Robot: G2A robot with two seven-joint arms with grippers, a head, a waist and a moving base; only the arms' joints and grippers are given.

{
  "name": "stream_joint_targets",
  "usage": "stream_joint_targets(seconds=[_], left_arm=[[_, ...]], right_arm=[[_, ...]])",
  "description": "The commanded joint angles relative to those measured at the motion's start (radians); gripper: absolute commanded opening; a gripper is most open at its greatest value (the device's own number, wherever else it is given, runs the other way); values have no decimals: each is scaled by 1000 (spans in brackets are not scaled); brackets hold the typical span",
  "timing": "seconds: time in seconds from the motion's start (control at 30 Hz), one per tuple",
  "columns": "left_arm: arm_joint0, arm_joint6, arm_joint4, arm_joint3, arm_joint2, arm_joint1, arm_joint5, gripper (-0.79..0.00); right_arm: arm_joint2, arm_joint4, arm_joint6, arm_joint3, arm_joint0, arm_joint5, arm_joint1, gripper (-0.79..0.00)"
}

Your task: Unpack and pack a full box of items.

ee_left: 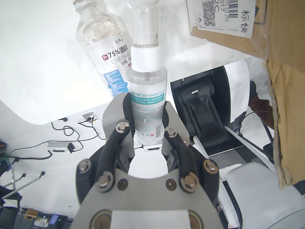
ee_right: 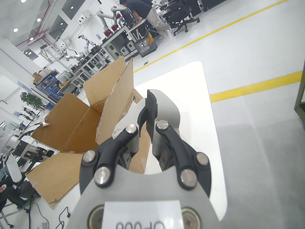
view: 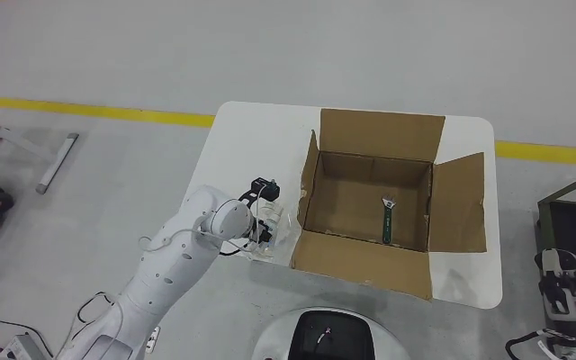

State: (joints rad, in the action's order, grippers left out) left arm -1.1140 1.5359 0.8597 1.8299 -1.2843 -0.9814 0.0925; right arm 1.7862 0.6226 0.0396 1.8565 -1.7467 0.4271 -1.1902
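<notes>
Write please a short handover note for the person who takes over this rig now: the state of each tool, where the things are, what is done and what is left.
Left tool: shut on the spray bottle, at the table edge beside the box, outside it.
Right tool: shut, holding nothing, near the box's other side.
Things: a larger clear bottle is on the table next to the spray bottle. A green-handled wrench lies on the box floor.
Done: both bottles are out of the box.
Left: probably set the spray bottle down, take out the wrench, then pack everything back.
</notes>
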Motion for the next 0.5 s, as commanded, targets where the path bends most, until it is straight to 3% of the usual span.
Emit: stream_joint_targets(seconds=[0.0,0.27,0.47], left_arm=[[0,0,0,0,0,0,0,-785],[-21,-30,25,13,8,2,-13,-785],[-36,-13,108,-23,-45,16,-15,-785]], right_arm=[[0,0,0,0,0,0,0,-785],[0,0,0,0,0,0,0,-785],[0,0,0,0,0,0,0,-785]])
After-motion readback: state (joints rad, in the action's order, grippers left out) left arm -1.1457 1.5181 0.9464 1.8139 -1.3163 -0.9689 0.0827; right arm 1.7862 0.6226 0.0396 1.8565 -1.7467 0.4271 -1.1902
